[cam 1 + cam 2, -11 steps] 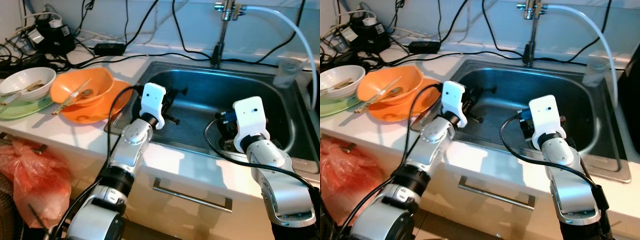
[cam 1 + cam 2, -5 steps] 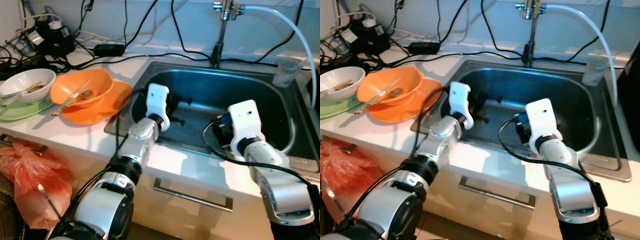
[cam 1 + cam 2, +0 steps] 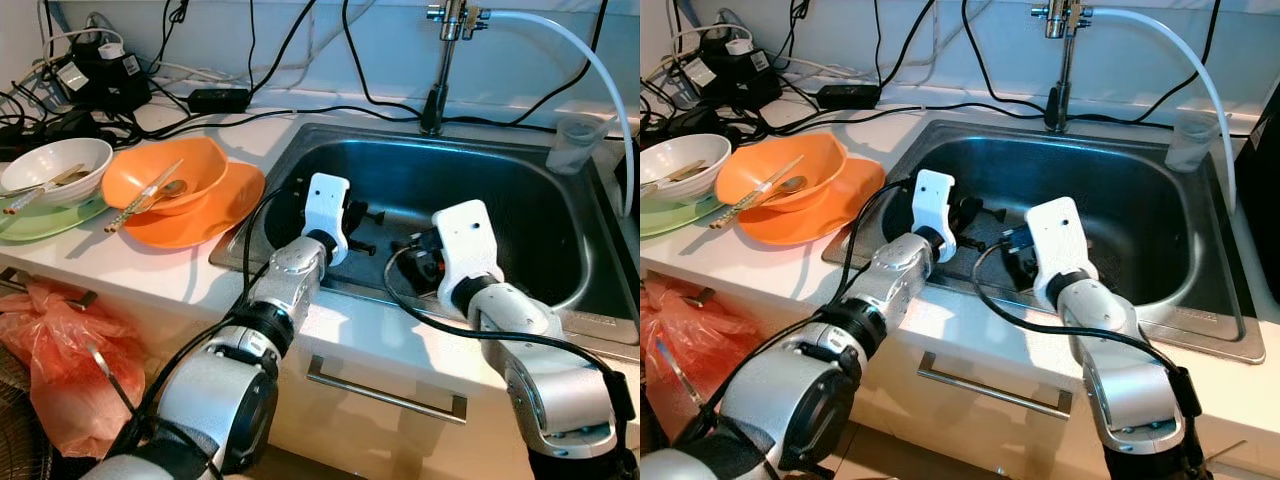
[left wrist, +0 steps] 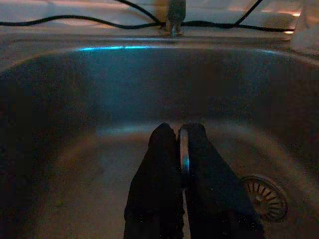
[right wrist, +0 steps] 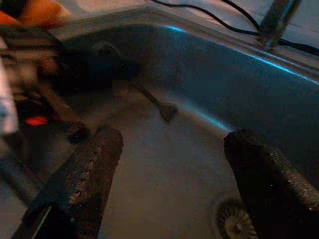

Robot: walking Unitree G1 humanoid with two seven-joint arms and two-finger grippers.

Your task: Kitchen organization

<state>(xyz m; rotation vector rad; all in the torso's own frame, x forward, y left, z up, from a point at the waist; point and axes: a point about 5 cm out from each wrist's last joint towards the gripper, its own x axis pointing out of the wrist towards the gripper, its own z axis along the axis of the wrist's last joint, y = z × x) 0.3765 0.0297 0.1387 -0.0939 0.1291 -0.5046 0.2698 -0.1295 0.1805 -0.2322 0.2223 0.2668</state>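
Both grippers reach into the steel sink (image 3: 560,300) at centre frame.

The left gripper (image 4: 180,149), left of centre in the basin, has its jaws pinched tight on a thin metal spoon (image 4: 183,154). The right gripper (image 5: 169,169), just beside it, holds its jaws wide over the bare basin floor near the drain (image 4: 263,196). Orange bowl (image 3: 165,175) and white bowl (image 3: 55,165) sit on the counter (image 3: 150,265), upper left.

White worktop (image 3: 200,285) at my left: orange plate (image 3: 215,215) with orange bowl (image 3: 165,175), green plate (image 3: 40,218) under white bowl (image 3: 55,165), black cables (image 3: 200,110). Steel sink (image 3: 520,215) set in it.
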